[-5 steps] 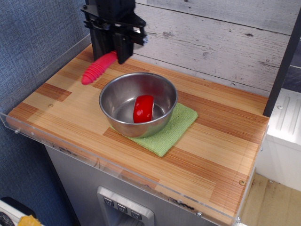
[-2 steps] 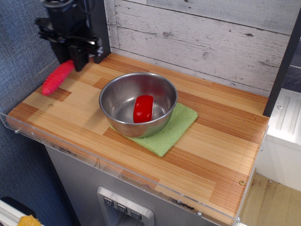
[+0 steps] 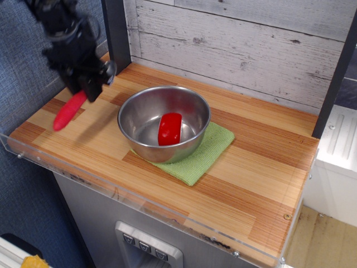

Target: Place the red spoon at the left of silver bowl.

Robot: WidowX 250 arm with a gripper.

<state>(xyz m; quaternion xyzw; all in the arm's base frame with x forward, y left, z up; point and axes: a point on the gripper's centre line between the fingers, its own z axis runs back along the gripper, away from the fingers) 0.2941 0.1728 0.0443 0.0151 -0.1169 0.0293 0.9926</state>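
Note:
My gripper (image 3: pixel 86 92) is at the left of the table, blurred by motion, and is shut on the upper end of the red spoon (image 3: pixel 69 111). The spoon's red handle hangs down and to the left, just above the wooden top; its silver scoop shows behind the gripper, at its right. The silver bowl (image 3: pixel 163 124) stands to the right of the gripper, on a green cloth (image 3: pixel 201 153). A short rounded red block (image 3: pixel 169 129) lies inside the bowl.
The wooden table top (image 3: pixel 251 167) has a clear plastic rim along its front and left edges (image 3: pixel 33 156). A dark post (image 3: pixel 114 33) stands at the back left. A plank wall runs along the back.
My gripper has carried the red spoon from behind the bowl to the left and then down and forward. The bowl, block and cloth have not moved.

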